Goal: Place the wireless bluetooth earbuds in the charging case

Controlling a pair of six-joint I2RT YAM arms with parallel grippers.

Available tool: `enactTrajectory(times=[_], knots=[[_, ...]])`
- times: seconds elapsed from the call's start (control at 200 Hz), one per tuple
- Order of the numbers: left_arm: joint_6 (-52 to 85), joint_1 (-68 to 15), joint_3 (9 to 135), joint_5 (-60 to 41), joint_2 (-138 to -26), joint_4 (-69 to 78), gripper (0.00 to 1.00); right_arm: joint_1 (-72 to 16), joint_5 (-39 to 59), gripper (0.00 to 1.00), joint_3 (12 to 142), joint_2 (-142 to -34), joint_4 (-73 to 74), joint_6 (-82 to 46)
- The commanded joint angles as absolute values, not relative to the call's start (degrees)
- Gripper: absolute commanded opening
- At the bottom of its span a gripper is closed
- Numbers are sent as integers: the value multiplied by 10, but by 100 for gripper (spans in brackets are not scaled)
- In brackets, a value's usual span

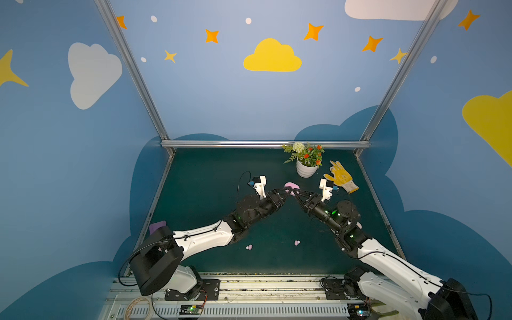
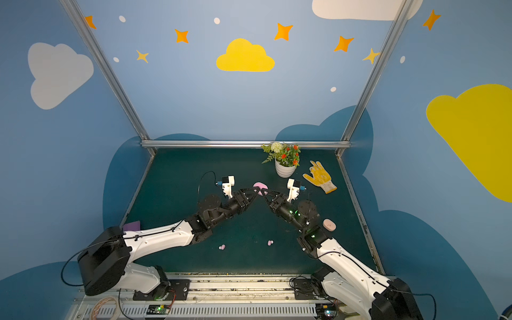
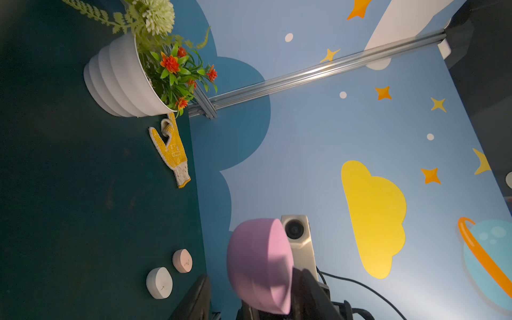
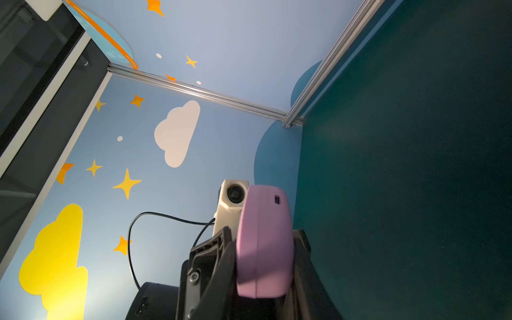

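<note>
A closed lilac charging case [image 1: 290, 184] hangs above the middle of the green table [image 1: 210, 177]. My right gripper [image 1: 295, 191] is shut on it, and the right wrist view shows the case [image 4: 264, 241] pressed between both fingers. My left gripper [image 1: 287, 191] reaches in from the other side and stands open around the case [image 3: 257, 266]. One left finger [image 3: 307, 288] lies against the case, the other [image 3: 198, 297] is apart from it. Two tiny earbuds lie near the front of the table, one to the left and one to the right.
A white pot of flowers [image 1: 306, 167] and a yellow glove [image 1: 341, 177] sit at the back right. A peach-pink case [image 2: 329, 224] lies beside the right arm, and a white case [image 3: 159, 283] next to it. A purple object [image 1: 158, 225] sits at the left edge.
</note>
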State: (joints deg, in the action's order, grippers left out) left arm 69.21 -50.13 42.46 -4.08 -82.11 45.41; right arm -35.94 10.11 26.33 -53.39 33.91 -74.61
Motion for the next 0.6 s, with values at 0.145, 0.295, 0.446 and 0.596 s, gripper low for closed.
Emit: enactTrajectory(times=[0.145, 0.295, 0.446, 0.596], knots=[[697, -499, 420, -13, -805, 503, 48, -378, 73, 17, 259, -550, 381, -757], [703, -499, 419, -12, -810, 513, 46, -393, 56, 17, 256, -557, 389, -759], [709, -499, 413, -8, -814, 521, 45, -399, 49, 16, 256, -559, 389, -761], [712, -498, 413, -8, -815, 527, 45, -402, 45, 16, 257, -561, 389, -762]])
